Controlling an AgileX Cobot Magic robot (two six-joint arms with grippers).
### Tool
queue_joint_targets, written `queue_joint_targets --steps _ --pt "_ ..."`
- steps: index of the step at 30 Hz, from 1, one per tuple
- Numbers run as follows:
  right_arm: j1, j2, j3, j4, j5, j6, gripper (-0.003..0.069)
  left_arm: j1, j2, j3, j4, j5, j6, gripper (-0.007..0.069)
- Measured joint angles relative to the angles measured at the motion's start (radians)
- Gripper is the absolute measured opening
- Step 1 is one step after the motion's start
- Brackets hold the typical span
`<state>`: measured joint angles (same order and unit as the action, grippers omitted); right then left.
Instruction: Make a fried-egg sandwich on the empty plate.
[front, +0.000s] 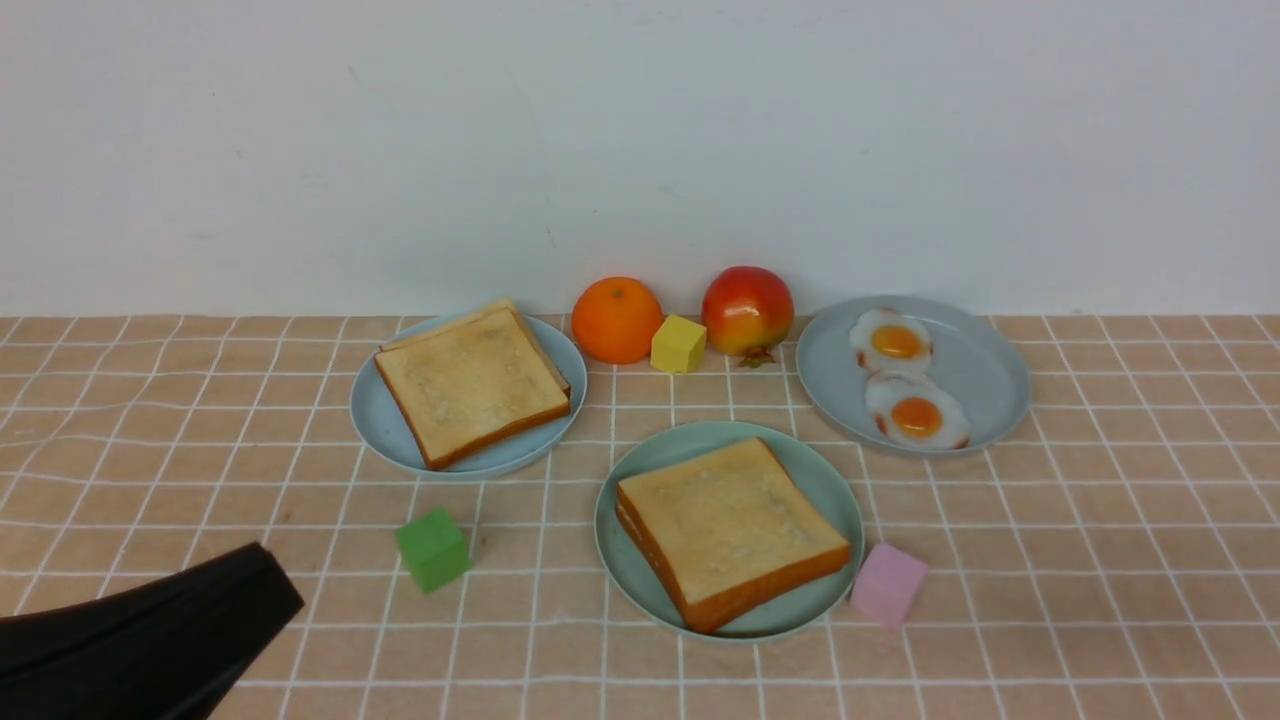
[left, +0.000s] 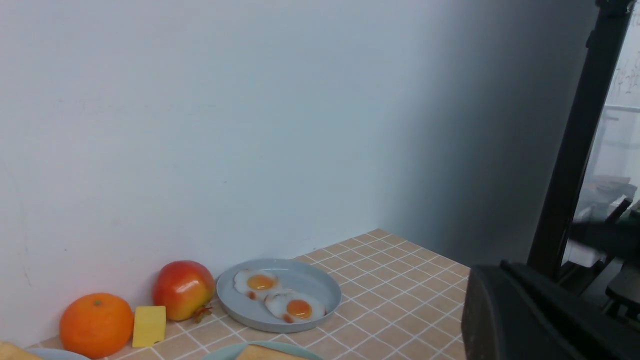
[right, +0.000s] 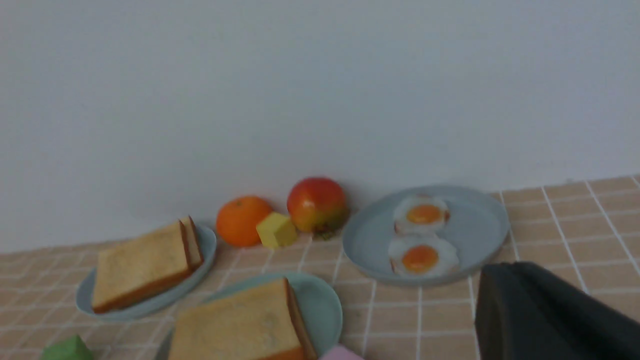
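Note:
On the mint-green plate (front: 820, 480) at front centre lies golden toast (front: 730, 525). It looks thicker than one slice, and only brown crust shows along its left side; no yolk shows. Two fried eggs (front: 905, 385) lie on the blue-grey plate (front: 985, 370) at the back right. Two more toast slices (front: 470, 385) are stacked on the blue-grey plate (front: 375, 415) at the back left. My left gripper (front: 285, 590) hangs shut and holding nothing at the front left, away from all plates. In the right wrist view my right gripper (right: 492, 295) is shut and holding nothing, short of the egg plate (right: 470, 225).
An orange (front: 617, 320), a yellow cube (front: 678, 344) and a red-yellow fruit (front: 747, 311) stand in a row by the back wall. A green cube (front: 432, 549) sits left of the mint-green plate, a pink cube (front: 888, 585) at its right rim.

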<state>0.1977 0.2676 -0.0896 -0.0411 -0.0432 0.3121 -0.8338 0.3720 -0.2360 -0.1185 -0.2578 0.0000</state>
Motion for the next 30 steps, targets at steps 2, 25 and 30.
queue_joint_targets --steps 2,25,30 --pt "-0.014 0.000 0.038 -0.003 -0.015 -0.047 0.0013 0.000 0.000 0.000 0.000 0.001 0.000 -0.0013" --pt "-0.157 -0.277 0.109 -0.014 0.413 -0.171 -0.0015 0.000 0.000 0.000 -0.001 0.053 0.000 0.0001" --pt "-0.155 -0.277 0.108 -0.007 0.414 -0.177 -0.0015 0.000 0.000 0.000 -0.001 0.081 0.000 0.0005"
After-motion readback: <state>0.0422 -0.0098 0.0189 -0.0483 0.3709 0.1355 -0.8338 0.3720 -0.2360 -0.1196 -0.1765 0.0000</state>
